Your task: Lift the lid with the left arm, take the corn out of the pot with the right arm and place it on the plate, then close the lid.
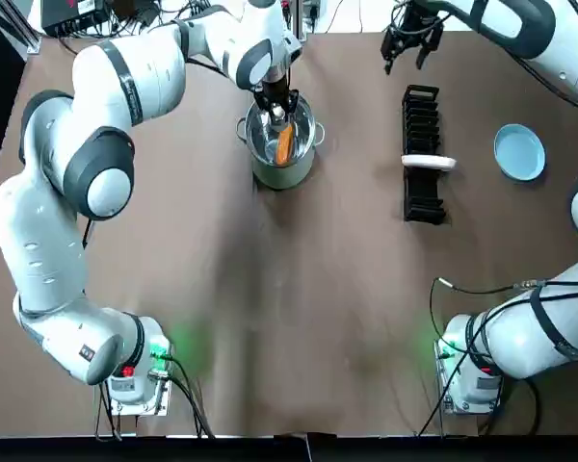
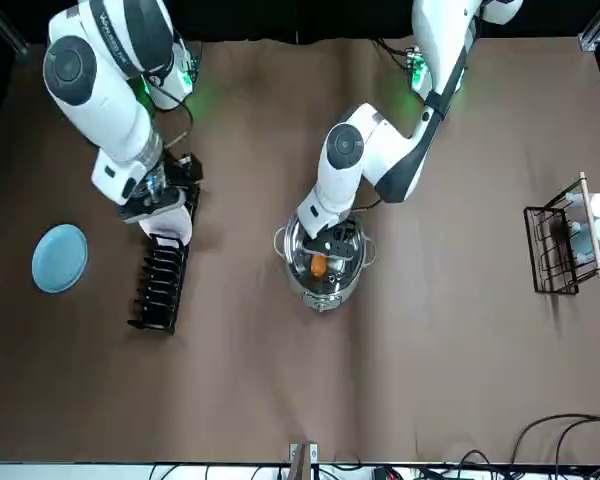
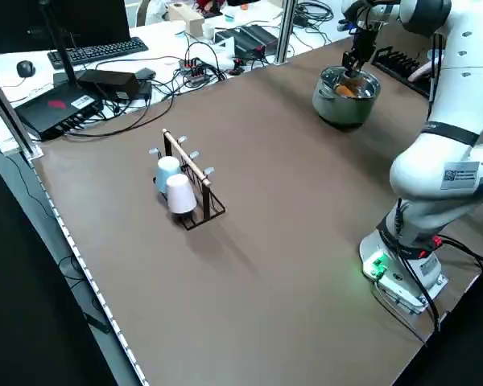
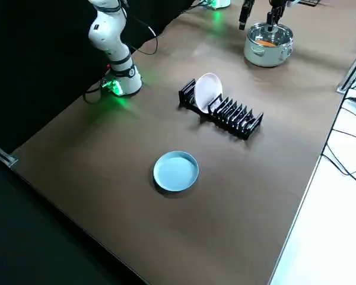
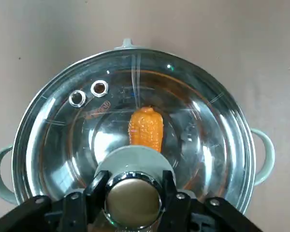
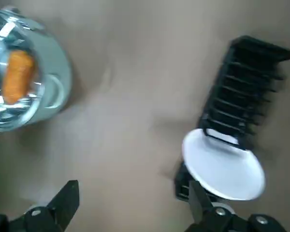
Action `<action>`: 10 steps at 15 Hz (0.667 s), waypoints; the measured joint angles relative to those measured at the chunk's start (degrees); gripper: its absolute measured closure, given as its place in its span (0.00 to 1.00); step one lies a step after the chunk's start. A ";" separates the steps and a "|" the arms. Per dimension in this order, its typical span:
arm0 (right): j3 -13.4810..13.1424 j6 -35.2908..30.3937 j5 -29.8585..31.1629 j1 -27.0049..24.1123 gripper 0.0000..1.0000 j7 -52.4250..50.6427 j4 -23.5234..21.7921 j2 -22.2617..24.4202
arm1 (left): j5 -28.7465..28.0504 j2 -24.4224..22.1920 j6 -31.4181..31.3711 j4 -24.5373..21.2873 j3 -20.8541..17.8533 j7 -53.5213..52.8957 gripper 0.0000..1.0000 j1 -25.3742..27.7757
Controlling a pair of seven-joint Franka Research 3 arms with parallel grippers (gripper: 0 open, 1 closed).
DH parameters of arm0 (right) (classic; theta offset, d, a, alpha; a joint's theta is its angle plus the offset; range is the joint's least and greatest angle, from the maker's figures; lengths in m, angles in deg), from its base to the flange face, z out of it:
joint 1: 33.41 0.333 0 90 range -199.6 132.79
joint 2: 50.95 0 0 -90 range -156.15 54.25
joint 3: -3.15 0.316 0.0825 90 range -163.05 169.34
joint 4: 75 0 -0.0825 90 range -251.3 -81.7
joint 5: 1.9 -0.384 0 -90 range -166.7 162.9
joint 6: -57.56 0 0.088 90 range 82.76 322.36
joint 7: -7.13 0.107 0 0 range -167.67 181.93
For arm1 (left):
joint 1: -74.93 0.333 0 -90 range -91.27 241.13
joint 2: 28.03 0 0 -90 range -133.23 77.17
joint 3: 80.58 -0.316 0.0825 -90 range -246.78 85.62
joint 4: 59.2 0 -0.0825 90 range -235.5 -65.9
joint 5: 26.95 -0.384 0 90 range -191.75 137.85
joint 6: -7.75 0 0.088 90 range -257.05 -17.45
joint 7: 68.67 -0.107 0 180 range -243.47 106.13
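Note:
A steel pot point(image 1: 304, 160) stands at the table's far middle, and an orange corn cob point(image 5: 146, 129) lies inside it. The glass lid point(image 5: 198, 130) rests on the pot's rim. My left gripper point(image 5: 133, 187) is down over the pot point(image 2: 325, 296), its fingers point(image 5: 94, 186) shut against both sides of the lid's metal knob point(image 5: 133, 200). My right gripper point(image 1: 409, 48) hangs open above the table beyond the dish rack, holding nothing. The blue plate point(image 1: 518, 152) lies flat at the right side of the table.
A black dish rack point(image 1: 422, 125) with one white plate point(image 1: 430, 162) standing in it sits between the pot and the blue plate point(image 2: 60, 258). A wire cup rack point(image 2: 565, 240) holding cups stands at the robot's left side.

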 joint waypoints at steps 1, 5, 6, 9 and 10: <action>-0.01 0.23 -1.51 0.08 0.00 0.00 0.16 -0.12 | 0.00 0.00 0.00 0.00 0.00 0.01 0.49 0.00; -0.01 0.43 -3.97 1.76 0.00 2.91 0.50 -1.58 | 0.00 0.01 0.58 0.16 -0.01 0.71 0.49 -0.02; 0.00 0.66 -4.45 2.59 0.00 3.96 1.19 -2.65 | 0.00 0.02 0.97 0.29 -0.01 1.18 0.49 -0.02; 0.01 1.10 -4.51 5.07 0.00 5.36 5.04 -6.92 | 0.15 -0.32 5.19 2.21 0.01 3.06 0.49 0.06; 0.00 1.11 -4.53 5.14 0.00 5.45 5.68 -7.48 | 0.37 -0.91 7.33 3.08 0.01 3.39 0.49 0.18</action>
